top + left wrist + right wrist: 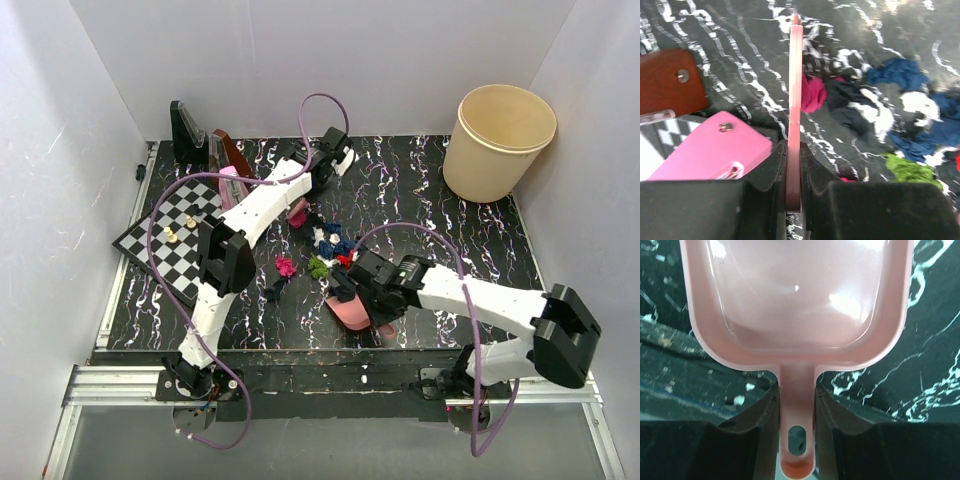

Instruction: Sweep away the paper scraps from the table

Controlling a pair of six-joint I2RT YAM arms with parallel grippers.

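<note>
Left gripper point(794, 167) was clamped on the sweeper point(795, 75), a thin pink blade seen edge-on in the wrist view, jaws tight on both faces. Right gripper point(796, 405) was clamped on the handle of the dustpan point(795, 300); the visible part of the pan held no scraps.

Paper scraps point(330, 245) lay near the centre of the table point(430, 200): a main pile of blue, black, red and green wads, with the sweeper at its 11 o'clock and the dustpan at its 6 o'clock. One magenta wad point(287, 266) sat apart at the pile's 8 o'clock. Task judged barely begun.

Risks noted:
- The blade looked narrower than the pile's spread. Flank wads could slip round its ends and scatter, some toward the chessboard point(170, 245) at 9 o'clock
- The magenta wad was off the sweeper-to-pan line, so one stroke would likely miss it
- The pan lip was out of the right wrist view, so I could not tell if it sat flat. Any gap would let wads slide under
- The arms were converging. The blade could strike the pan or the right fingers and twist in the grip
- The bin point(498, 140) stood at 1 o'clock, well apart from the pan. A tilted carry could spill the load
</note>
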